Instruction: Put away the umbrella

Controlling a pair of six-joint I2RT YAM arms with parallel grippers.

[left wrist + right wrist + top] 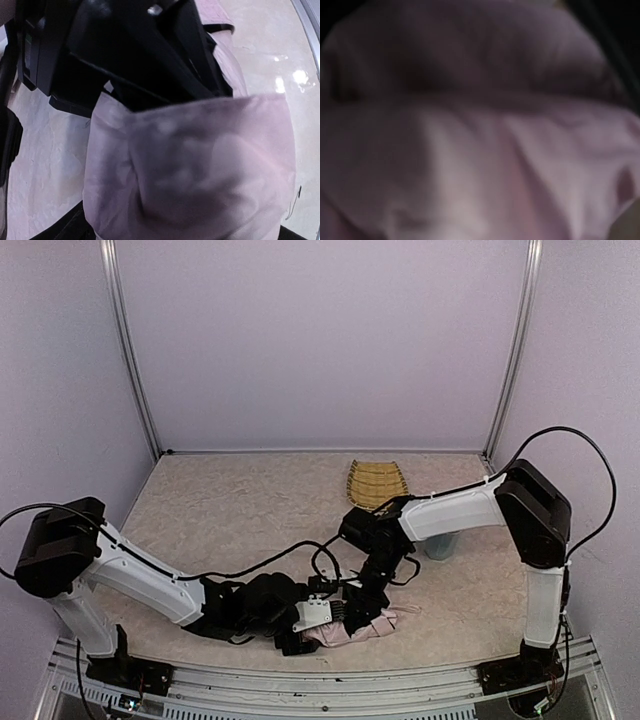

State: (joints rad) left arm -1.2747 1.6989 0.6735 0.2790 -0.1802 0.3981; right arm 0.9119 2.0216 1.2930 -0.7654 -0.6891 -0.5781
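At the lower middle of the top view, near the table's (pixel 250 510) front edge, the umbrella (pixel 368 628) lies folded into a crumpled pale-pink bundle, its long side running left to right. The left arm reaches in low from the lower left, and the left gripper (pixel 300 638) sits at the bundle's left end. The right arm bends in from the right, and the right gripper (pixel 362 596) points down onto the top of the bundle, just beside the left one.

In the left wrist view, pink fabric (pixel 190 170) fills the lower half. Dark slivers show at the two bottom corners, far apart with the cloth bulging between them, but I cannot tell whether they press it. The black body of the right gripper covers the upper part of that frame, resting against the cloth.

The right wrist view is only blurred pink fabric (pixel 480 150), very close. No fingers show, so I cannot tell whether that tool is apart or clamped.

The tray (pixel 377 482) lies in the upper middle of the table, well apart from the umbrella.
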